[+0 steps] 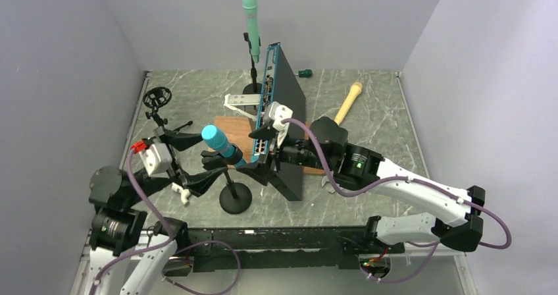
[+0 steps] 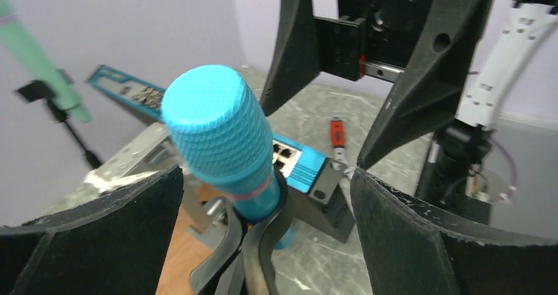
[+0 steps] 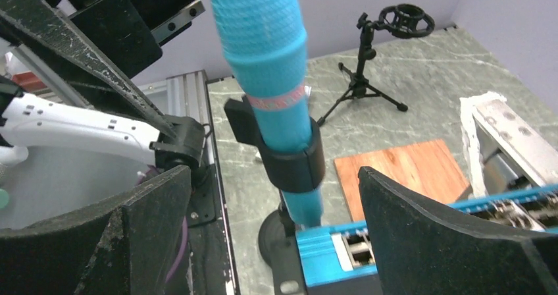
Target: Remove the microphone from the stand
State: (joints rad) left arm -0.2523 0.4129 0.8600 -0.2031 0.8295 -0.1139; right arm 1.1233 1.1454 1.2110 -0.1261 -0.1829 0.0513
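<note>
The blue microphone [image 1: 220, 143] leans in a black clip [image 3: 293, 163] on a stand with a round black base [image 1: 235, 197]. My left gripper [image 1: 208, 158] stands open at the clip from the left. In the left wrist view the microphone [image 2: 220, 137] and clip [image 2: 263, 236] sit between the left gripper's [image 2: 263, 183] wide pads, touching neither. My right gripper [image 1: 264, 157] faces it from the right, open too. In the right wrist view the microphone [image 3: 266, 51] stands upright in the gap of the right gripper [image 3: 276, 183], above the stand base [image 3: 273, 239].
A black network switch with a blue face [image 1: 279, 110] stands on edge right behind the stand, over a wooden board [image 1: 230, 134]. A green microphone [image 1: 251, 25] on its own stand is at the back. An empty shock-mount tripod [image 1: 156, 101], a metal bracket [image 1: 242, 101] and a yellow microphone [image 1: 347, 103] lie around.
</note>
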